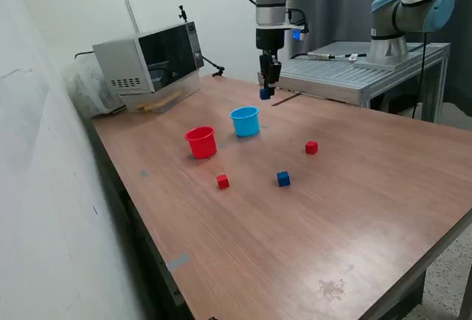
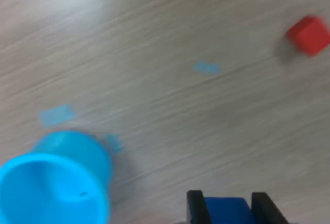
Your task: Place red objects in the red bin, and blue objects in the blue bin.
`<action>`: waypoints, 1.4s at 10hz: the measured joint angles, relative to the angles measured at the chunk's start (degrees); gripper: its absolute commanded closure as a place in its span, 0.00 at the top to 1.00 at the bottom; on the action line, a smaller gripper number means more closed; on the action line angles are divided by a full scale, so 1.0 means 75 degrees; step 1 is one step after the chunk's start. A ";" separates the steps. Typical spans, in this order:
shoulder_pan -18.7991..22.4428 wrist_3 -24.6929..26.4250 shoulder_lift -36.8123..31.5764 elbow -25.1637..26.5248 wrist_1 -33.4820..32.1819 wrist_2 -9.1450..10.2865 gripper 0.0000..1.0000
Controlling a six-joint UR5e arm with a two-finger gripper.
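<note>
My gripper hangs above the table, beyond the light-blue cup, and is shut on a dark-blue cube. In the wrist view the cube sits between the black fingers, with the light-blue cup off to one side below. The red cup stands to the exterior view's left of the blue cup. On the table lie a second dark-blue cube, a red cube and another red cube, which also shows in the wrist view.
A microwave stands at the back on the exterior view's left. A second arm on a metal stand is at the back right. A wall runs along the left. Small bits of blue tape mark the tabletop.
</note>
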 measured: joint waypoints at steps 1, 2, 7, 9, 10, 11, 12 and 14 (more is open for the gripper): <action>-0.0374 -0.0047 0.0020 -0.0072 0.0060 0.0011 0.00; -0.0721 -0.0096 0.0095 -0.0150 0.0102 0.0019 0.00; -0.1371 -0.0210 0.0764 -0.0385 0.0147 0.0027 0.00; -0.1415 -0.0212 0.0932 -0.0414 0.0139 0.0017 1.00; -0.1426 -0.0211 0.0959 -0.0413 0.0133 0.0010 1.00; -0.1431 -0.0210 0.0968 -0.0412 0.0128 0.0003 1.00; -0.1433 -0.0213 0.0966 -0.0411 0.0121 -0.0001 1.00; -0.1413 -0.0219 0.0795 -0.0398 0.0128 -0.0025 1.00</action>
